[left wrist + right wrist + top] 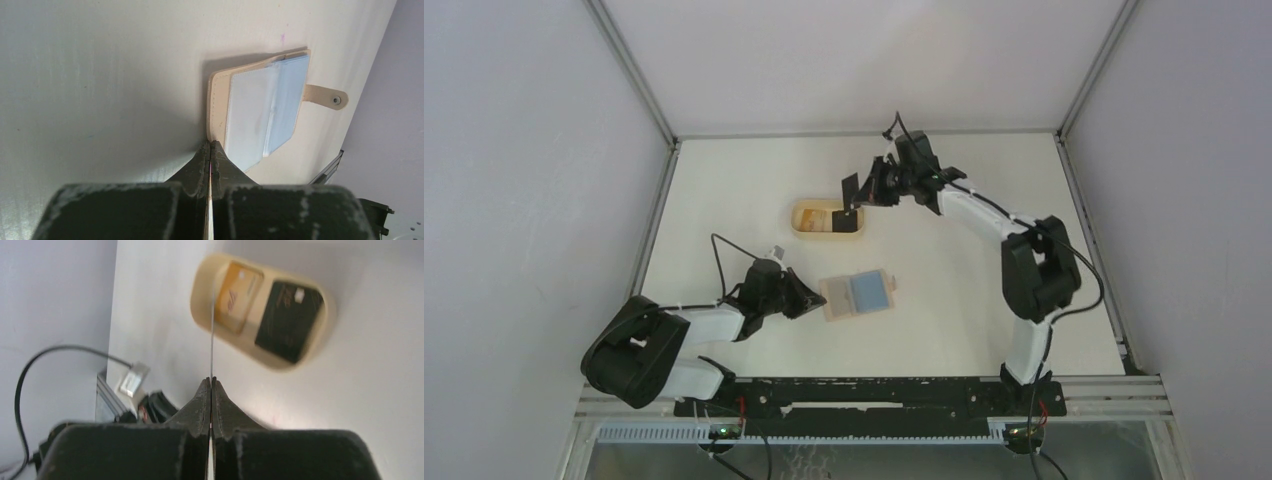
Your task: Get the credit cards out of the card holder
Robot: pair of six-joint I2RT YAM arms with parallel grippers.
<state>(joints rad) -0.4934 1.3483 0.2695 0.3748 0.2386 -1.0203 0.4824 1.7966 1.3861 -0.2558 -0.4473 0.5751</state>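
Note:
The card holder (860, 294) lies open on the table, tan outside with pale blue sleeves, its tab (327, 96) pointing right. My left gripper (810, 303) is shut on the near edge of its tan cover (218, 100). My right gripper (870, 188) hovers above the oval wooden tray (800, 214), shut on a dark credit card (851, 191). In the right wrist view that card shows only as a thin edge (212, 340). A gold card (239, 297) and a black card (287, 315) lie in the tray (198, 310).
White enclosure walls stand close on the left, right and back. A metal rail (874, 385) runs along the table's near edge by the arm bases. A black cable (716, 255) loops over the left arm.

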